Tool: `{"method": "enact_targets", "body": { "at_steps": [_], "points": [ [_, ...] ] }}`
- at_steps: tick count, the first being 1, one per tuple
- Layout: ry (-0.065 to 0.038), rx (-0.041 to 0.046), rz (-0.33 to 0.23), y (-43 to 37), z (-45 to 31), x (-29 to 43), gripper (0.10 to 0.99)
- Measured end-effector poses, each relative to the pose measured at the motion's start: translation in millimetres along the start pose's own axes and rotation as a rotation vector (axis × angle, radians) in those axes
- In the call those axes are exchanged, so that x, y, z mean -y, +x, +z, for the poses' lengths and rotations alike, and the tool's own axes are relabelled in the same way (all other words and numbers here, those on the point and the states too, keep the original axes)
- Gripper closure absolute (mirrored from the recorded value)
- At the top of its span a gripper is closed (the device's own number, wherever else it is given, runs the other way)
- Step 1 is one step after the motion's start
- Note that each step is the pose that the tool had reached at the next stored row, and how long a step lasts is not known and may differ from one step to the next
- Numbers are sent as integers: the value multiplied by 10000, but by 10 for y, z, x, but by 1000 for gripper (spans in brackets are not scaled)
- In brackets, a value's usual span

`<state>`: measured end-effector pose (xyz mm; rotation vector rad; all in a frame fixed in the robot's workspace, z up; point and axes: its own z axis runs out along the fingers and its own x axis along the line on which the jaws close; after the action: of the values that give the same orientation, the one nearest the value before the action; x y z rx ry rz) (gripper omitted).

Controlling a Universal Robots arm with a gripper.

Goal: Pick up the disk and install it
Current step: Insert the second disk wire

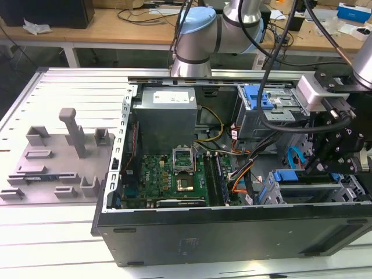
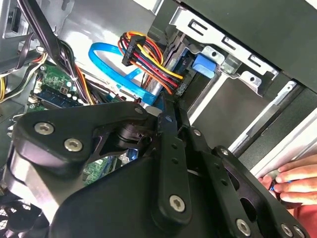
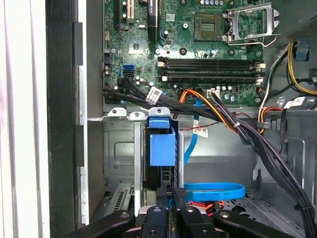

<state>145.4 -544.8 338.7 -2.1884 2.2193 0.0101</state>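
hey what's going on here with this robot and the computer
A robot arm's gripper is down inside an open computer case, at the drive bay on the exterior view's right. In the first wrist view its fingers are nearly shut at the edge of the disk, not gripping it, which stands upright in its blue carrier in the bay below the motherboard. A person's hand rests at the case edge in the second wrist view.

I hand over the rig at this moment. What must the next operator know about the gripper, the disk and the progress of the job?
Gripper: low inside the open computer case, jaws nearly shut at the disk, not gripping it.
Disk: on edge, its blue carrier end appears to be between the walls of the grey drive bay, near the blue cable.
Done: pick-up.
Left: seating; I cannot tell how deep it sits.
Caution: a person's hand is at the case edge.
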Motion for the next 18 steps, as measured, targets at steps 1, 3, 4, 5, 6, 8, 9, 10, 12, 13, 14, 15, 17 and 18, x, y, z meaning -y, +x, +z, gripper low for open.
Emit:
{"method": "enact_targets", "body": {
  "at_steps": [1, 3, 4, 5, 6, 8, 9, 10, 12, 13, 14, 15, 17, 18],
  "points": [
    [0, 1, 0, 0, 2, 0, 925],
    [0, 23, -1, -1, -48, 0, 914],
    [1, 6, -1, -3, -117, 1, 859],
    [1, 11, 0, -5, -190, 2, 788],
    [4, 9, 0, -11, -250, 2, 788],
    [16, 9, -1, -26, -359, 4, 788],
    [22, 10, -1, -34, -387, 4, 804],
    [26, 7, -1, -40, -406, 4, 871],
    [29, 2, 0, -58, -413, 3, 980],
    [30, 1, 0, -58, -414, 3, 980],
    [30, 2, 0, -58, -413, 3, 980],
    [31, 1, -1, -59, -414, 3, 980],
    [33, 1, 0, -59, -413, 2, 980],
    [37, 1, 0, -59, -413, 2, 980]
  ]
}}
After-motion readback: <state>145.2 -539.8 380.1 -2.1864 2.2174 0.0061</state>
